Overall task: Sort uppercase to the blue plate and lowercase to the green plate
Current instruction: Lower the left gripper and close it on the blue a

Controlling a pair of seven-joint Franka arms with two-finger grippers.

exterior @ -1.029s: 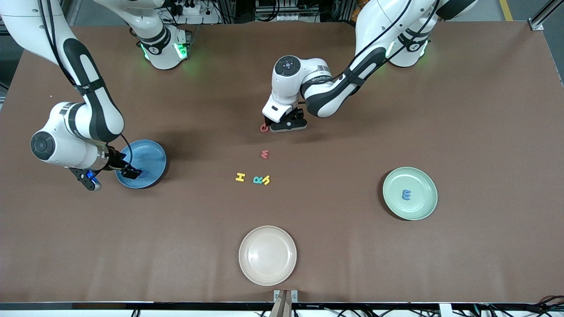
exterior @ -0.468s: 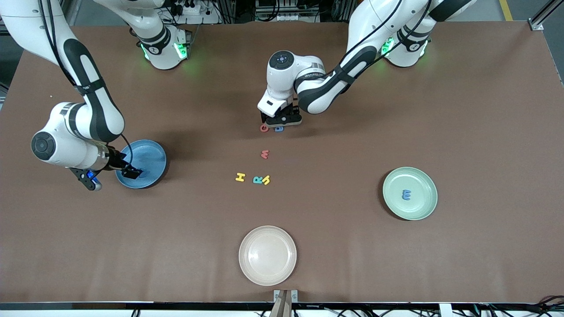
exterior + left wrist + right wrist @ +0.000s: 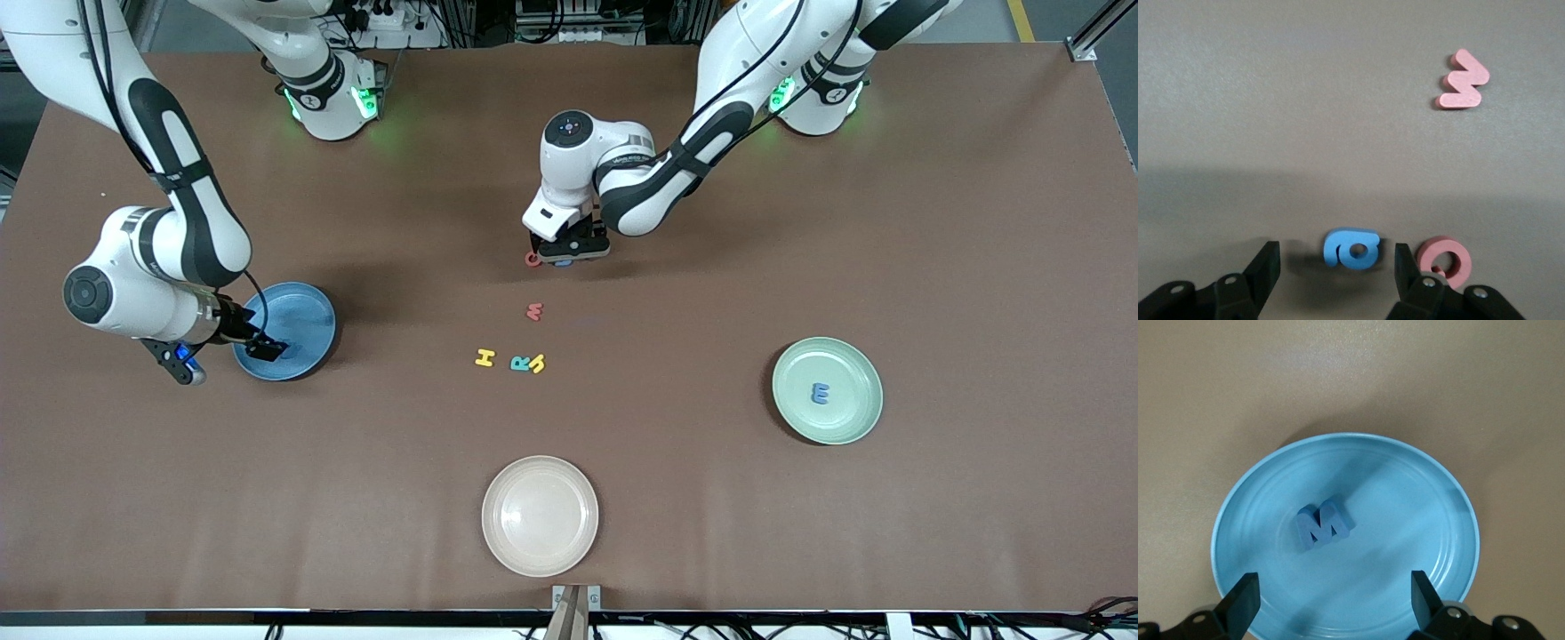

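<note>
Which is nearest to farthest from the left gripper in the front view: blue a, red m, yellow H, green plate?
From the left gripper:
1. blue a, between its open fingers.
2. red m, nearer the camera.
3. yellow H, nearer still.
4. green plate, on the right in the front view.

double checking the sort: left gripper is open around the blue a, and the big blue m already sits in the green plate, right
Not quite. The left gripper is open around the blue a, but the big blue M sits in the blue plate, as the right wrist view shows.
</note>
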